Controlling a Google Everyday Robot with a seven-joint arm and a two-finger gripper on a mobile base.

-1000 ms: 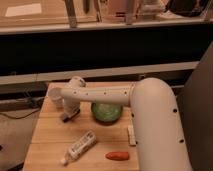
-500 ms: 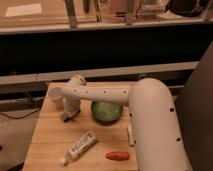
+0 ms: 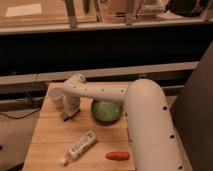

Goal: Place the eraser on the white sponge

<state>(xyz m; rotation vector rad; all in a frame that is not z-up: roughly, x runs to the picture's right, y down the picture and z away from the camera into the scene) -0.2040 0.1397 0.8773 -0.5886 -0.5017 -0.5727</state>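
My white arm reaches left across the wooden table (image 3: 50,132). The gripper (image 3: 68,114) points down at the table's left side, just left of a green bowl (image 3: 106,110). A small dark shape shows at the gripper's tip, low over the wood; I cannot tell whether it is the eraser or part of the gripper. A white object (image 3: 56,96) stands just behind and left of the gripper near the table's back left corner; it is a cup.
A white tube-like bottle (image 3: 80,146) lies at the front left of the table. An orange-red carrot-like item (image 3: 117,156) lies at the front middle. My arm's large body (image 3: 150,130) covers the table's right side. A dark counter runs behind the table.
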